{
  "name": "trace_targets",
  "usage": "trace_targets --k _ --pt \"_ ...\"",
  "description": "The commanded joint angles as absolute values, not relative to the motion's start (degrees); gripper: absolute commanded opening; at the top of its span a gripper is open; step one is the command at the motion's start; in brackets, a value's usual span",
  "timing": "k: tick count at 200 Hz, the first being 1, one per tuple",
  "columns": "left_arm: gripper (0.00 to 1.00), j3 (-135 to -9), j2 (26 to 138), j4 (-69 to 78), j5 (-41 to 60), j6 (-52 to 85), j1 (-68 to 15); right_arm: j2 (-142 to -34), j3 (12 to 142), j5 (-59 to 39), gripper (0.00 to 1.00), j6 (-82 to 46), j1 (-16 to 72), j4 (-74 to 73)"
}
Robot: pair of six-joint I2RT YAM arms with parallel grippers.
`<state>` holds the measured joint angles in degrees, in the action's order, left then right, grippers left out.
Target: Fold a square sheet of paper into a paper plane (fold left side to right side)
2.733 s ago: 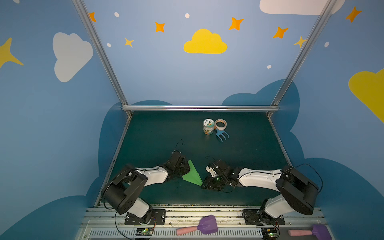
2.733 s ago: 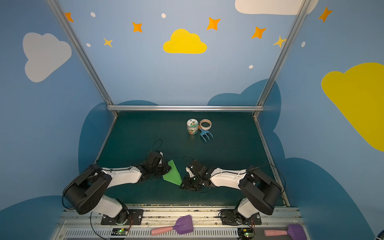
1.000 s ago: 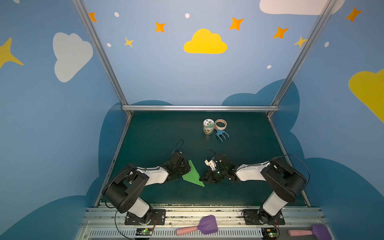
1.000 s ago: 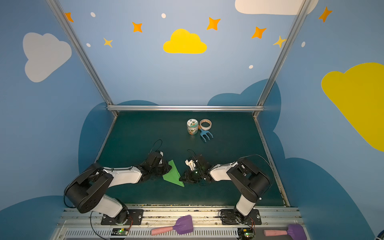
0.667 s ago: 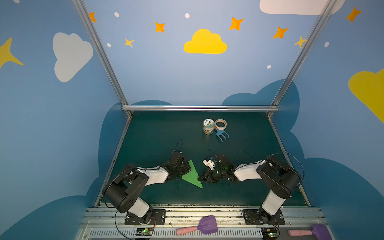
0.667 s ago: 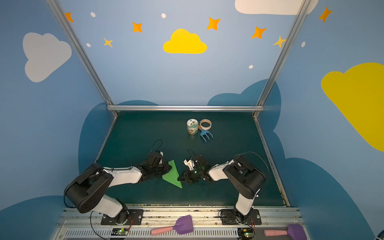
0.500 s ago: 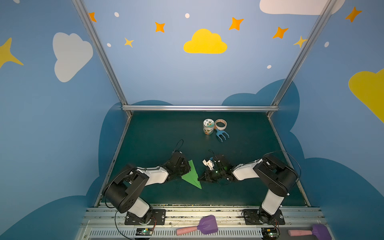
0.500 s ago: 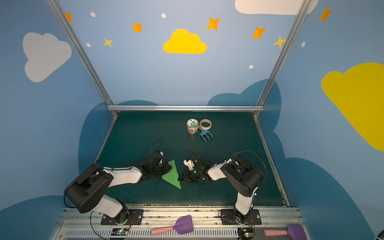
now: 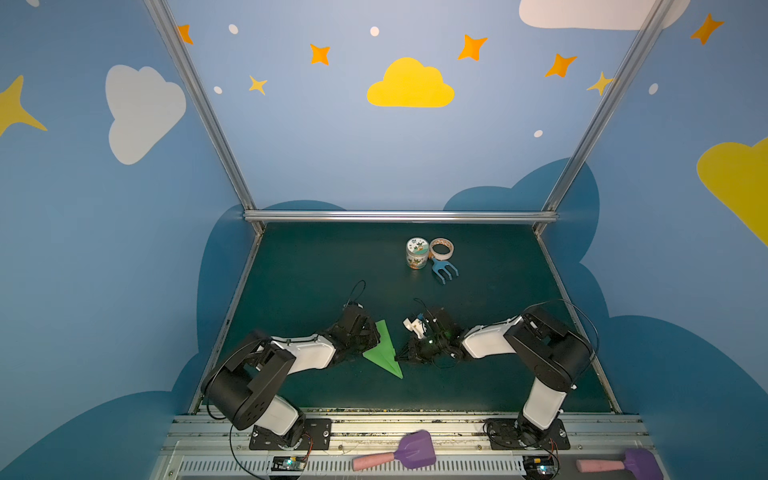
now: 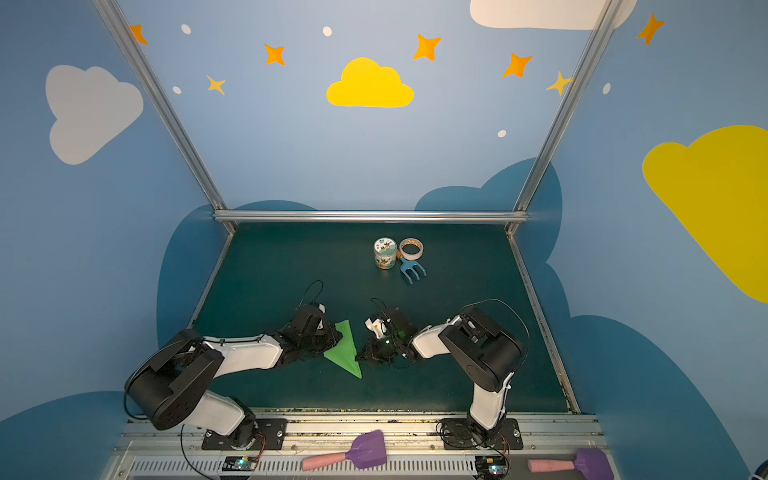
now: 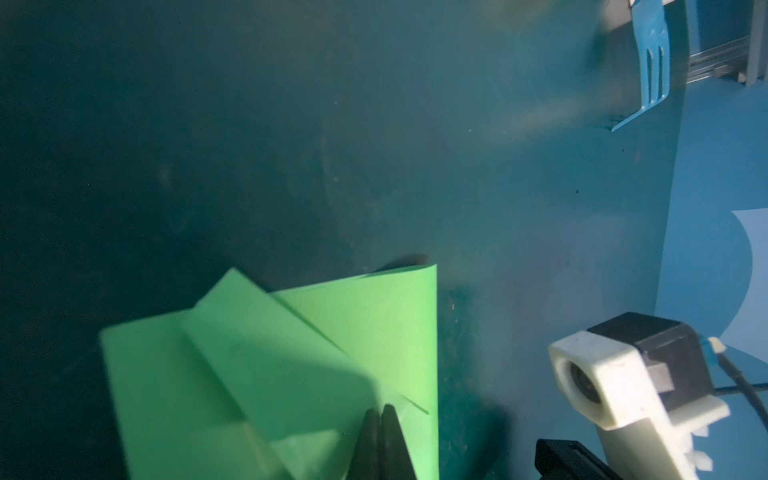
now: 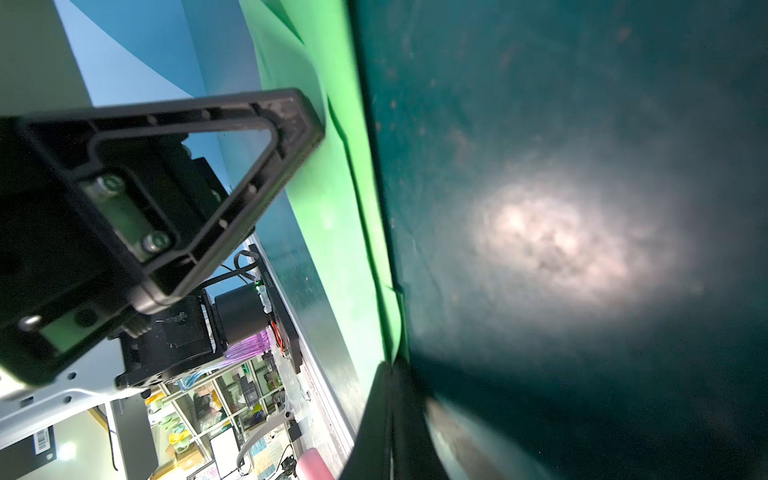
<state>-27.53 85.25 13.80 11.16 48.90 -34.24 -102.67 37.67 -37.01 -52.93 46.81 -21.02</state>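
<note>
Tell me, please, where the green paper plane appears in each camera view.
In a top view: paper plane, lower middle.
In a top view: same spot.
Left wrist: paper plane under left gripper.
Right wrist: green strip reaching right gripper.
Landmark: blue rake, not in right wrist.

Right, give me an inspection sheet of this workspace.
Surface: dark green mat, lightly scuffed.
Job's things: green paper, folded to a pointed dart, lying between the arms.
Clutter: jar, tape roll, blue rake at rear; two purple scoops on front rail.
Grippers: left gripper shut, tips on the paper; right gripper shut at its edge; grip unconfirmed.
Cables: black cables loop at both wrists, off the paper.
Surroundings: blue walls, painted clouds and stars; aluminium frame.
</note>
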Motion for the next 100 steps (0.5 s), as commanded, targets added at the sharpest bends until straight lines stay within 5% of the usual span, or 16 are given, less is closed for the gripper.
trace_targets --k 1,19,40,100 --pt "0.20 -29.9 82.2 3.8 11.8 46.8 -33.8 -99.6 38.2 -33.7 0.00 -52.9 46.3 -16.4" --pt "0.41 -34.0 78.3 -0.4 13.6 46.2 -33.1 -95.9 38.2 -32.6 0.00 -51.8 45.5 -12.5" --pt "0.54 -37.8 73.4 -4.9 13.2 46.3 -31.7 -90.8 40.8 -30.7 0.00 -49.2 44.1 -5.7" --pt "0.58 -39.4 63.9 -9.7 16.2 46.3 -22.7 -76.7 48.9 -22.4 0.00 -37.4 37.7 20.4"
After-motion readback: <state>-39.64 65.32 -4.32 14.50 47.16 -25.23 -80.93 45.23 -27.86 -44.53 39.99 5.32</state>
